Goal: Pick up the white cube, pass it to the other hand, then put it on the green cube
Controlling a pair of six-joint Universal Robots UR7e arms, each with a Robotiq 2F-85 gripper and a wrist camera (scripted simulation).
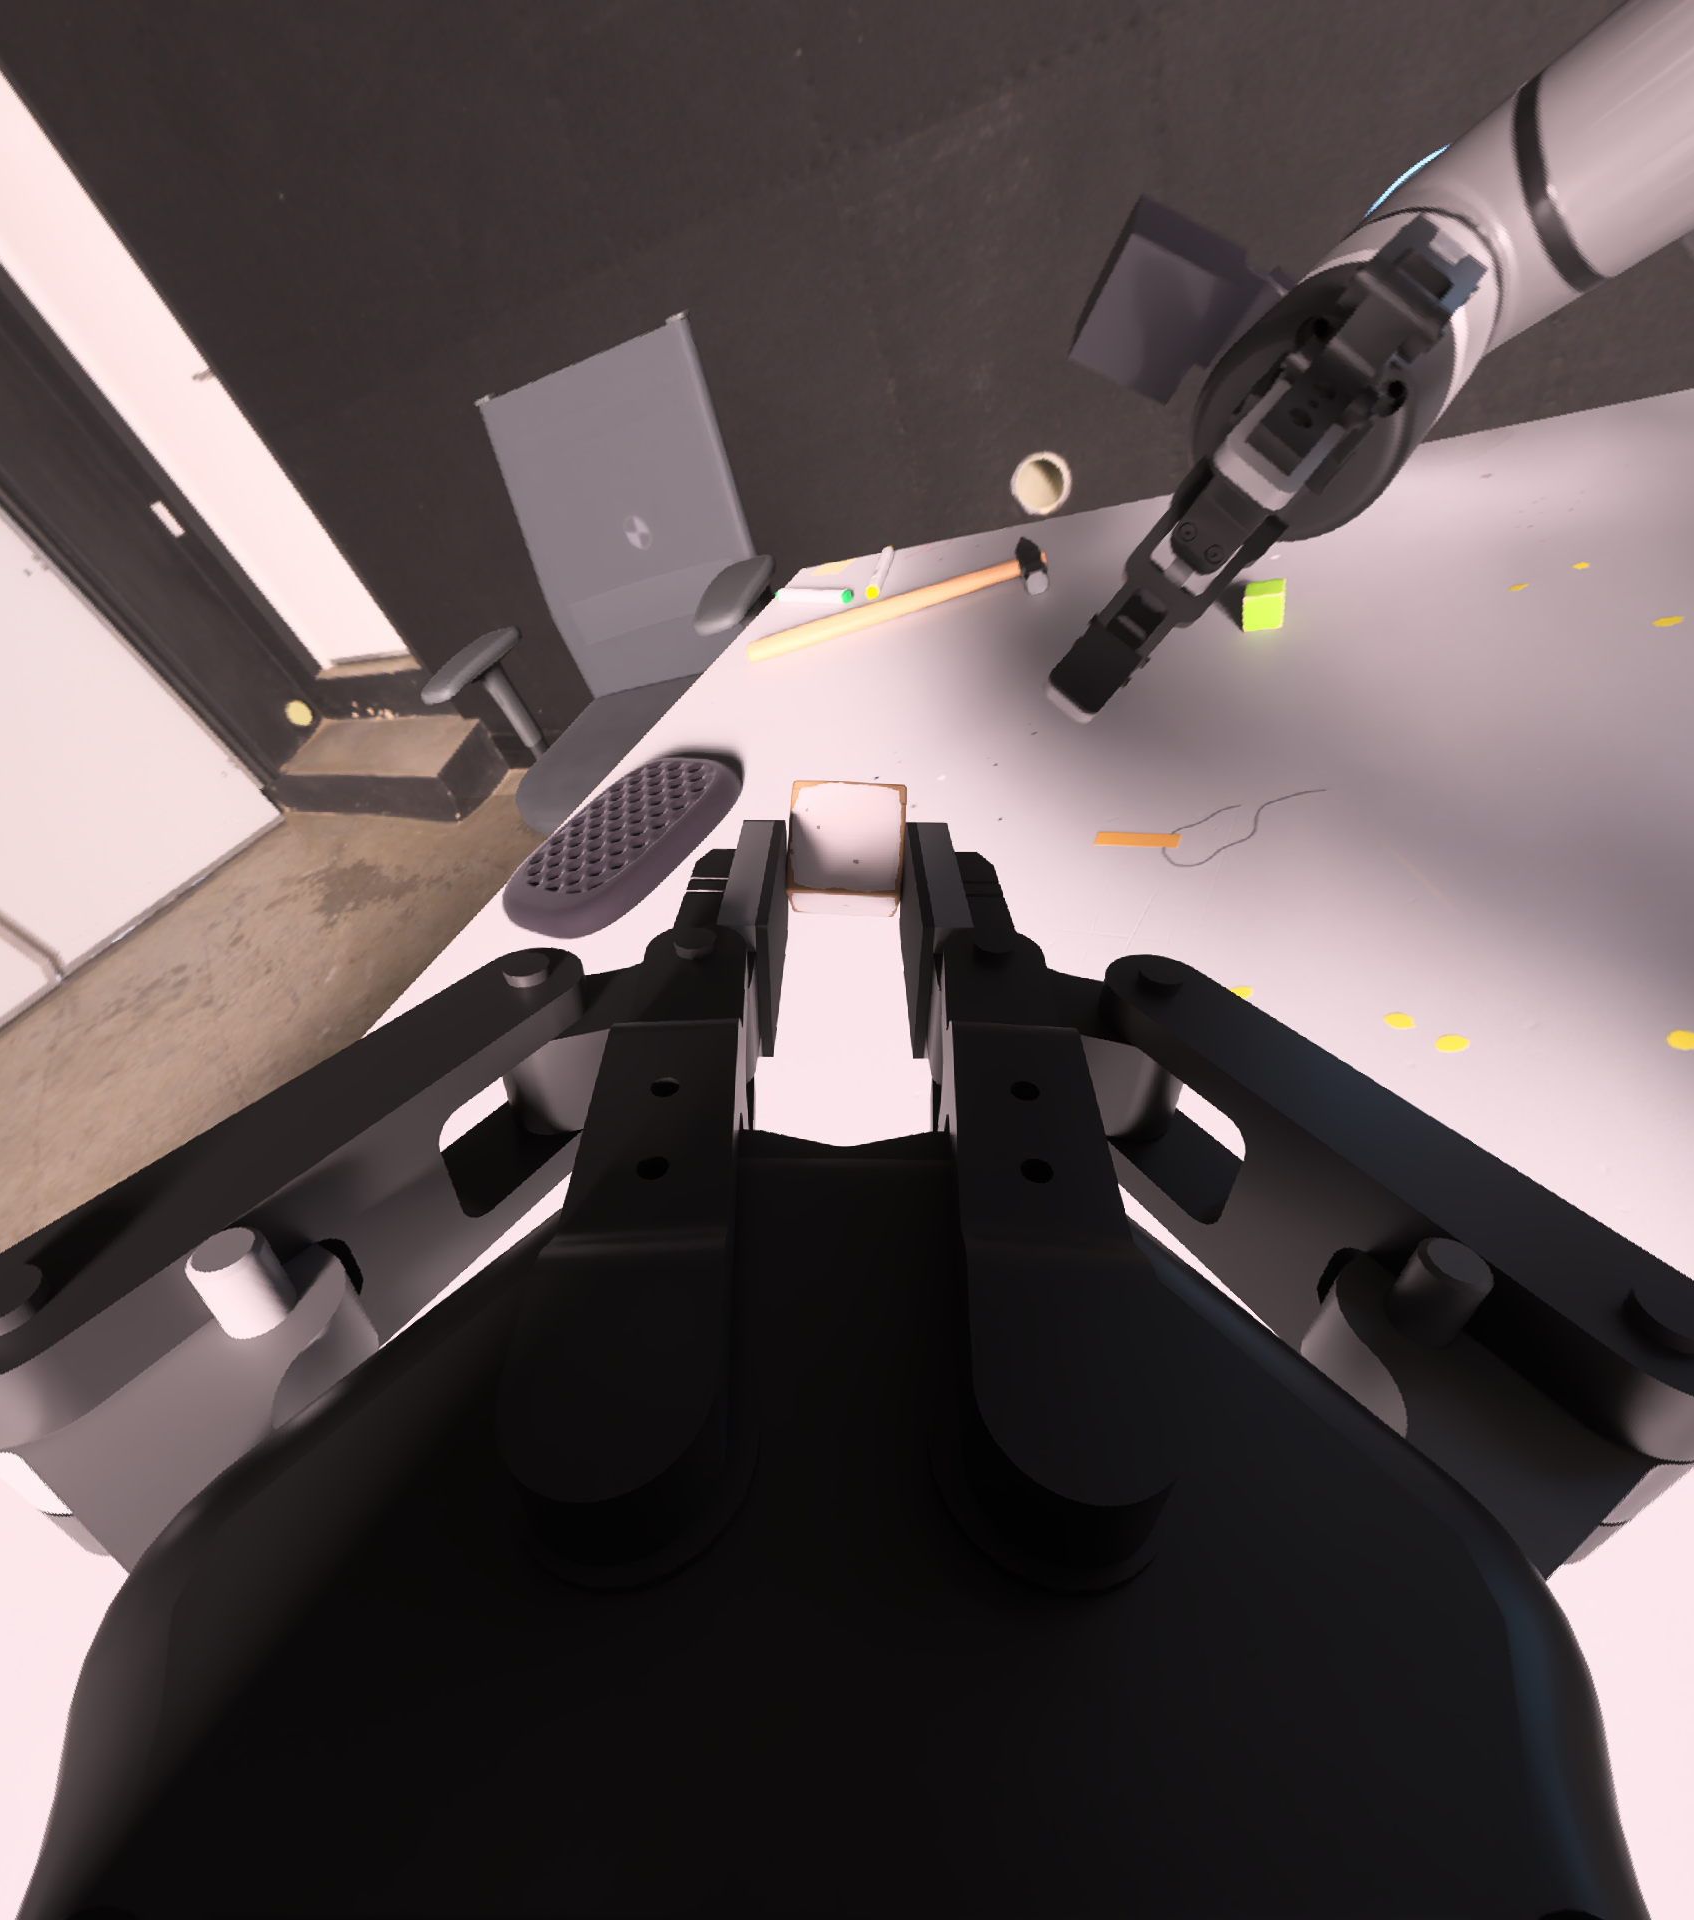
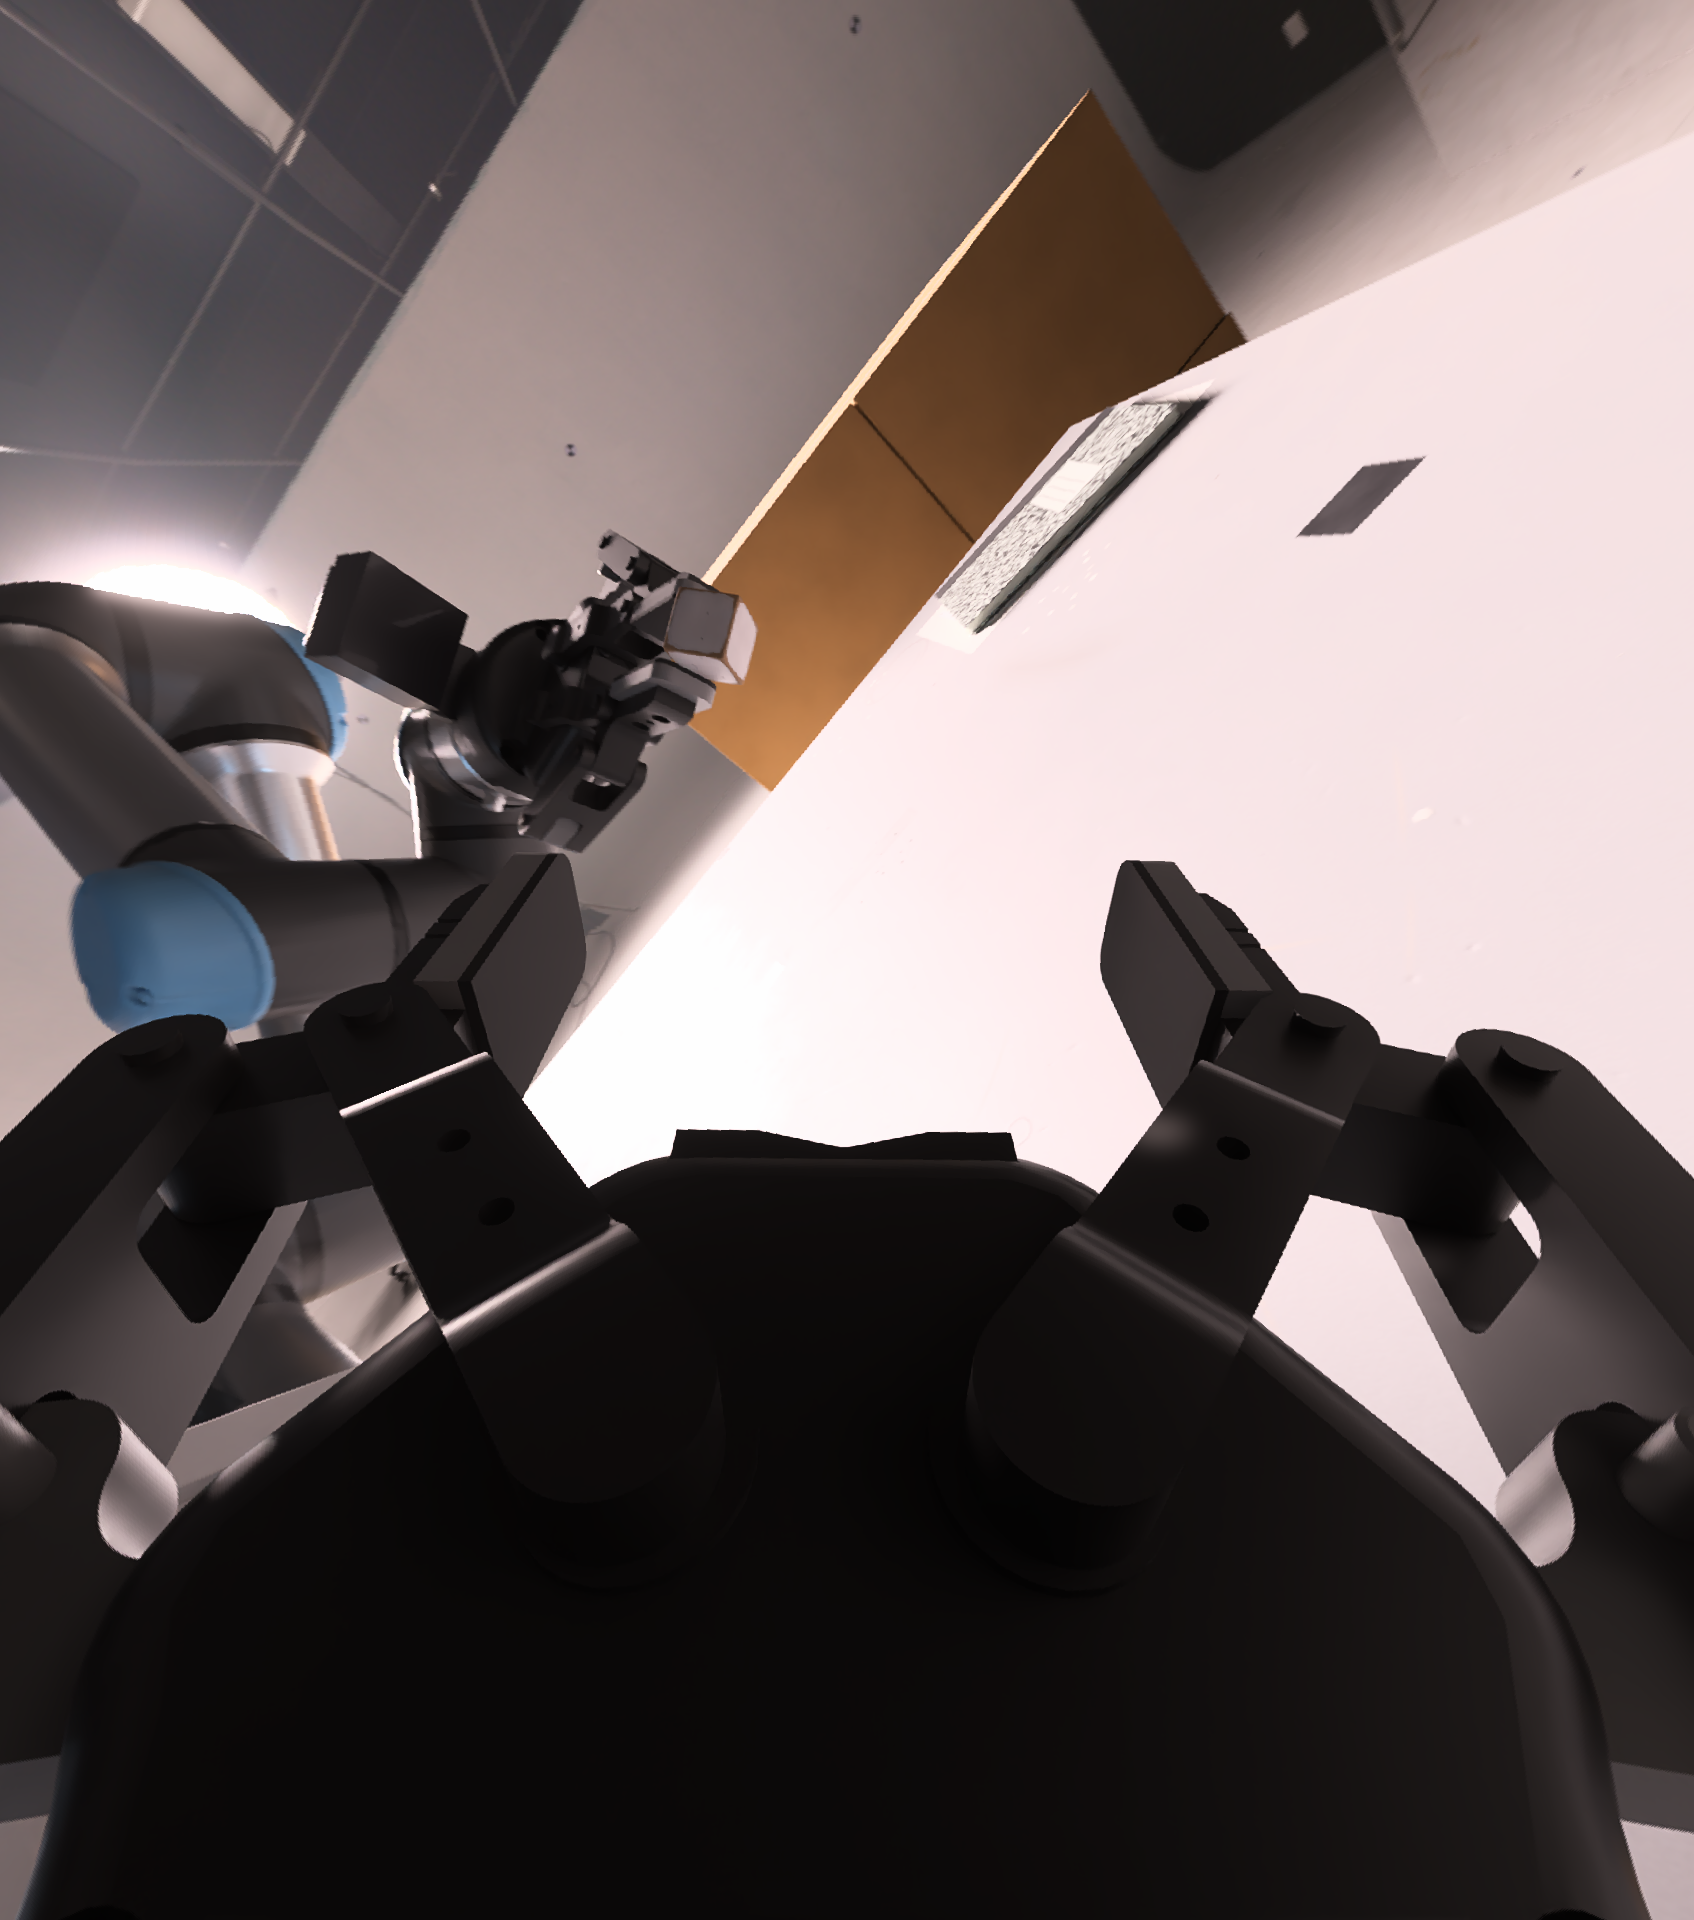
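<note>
My left gripper [image 1: 845, 883] is shut on the white cube [image 1: 845, 847], which has tan edges, and holds it above the white table [image 1: 1342, 1195]. The green cube [image 1: 1262, 605] sits on the table at the far right. My right gripper [image 1: 1092, 681] hangs above the table, just left of the green cube and well apart from the white cube. In the right wrist view my right gripper [image 2: 843, 966] is open and empty. The left gripper with the white cube [image 2: 708, 623] shows far off at the upper left there.
A dark perforated oval pad [image 1: 619, 862] lies by the table's left edge. A wooden-handled hammer [image 1: 900, 608] and markers [image 1: 817, 595] lie at the far end. An orange strip [image 1: 1134, 837] lies right of the white cube. A speckled notebook [image 2: 1071, 514] lies near the table's edge.
</note>
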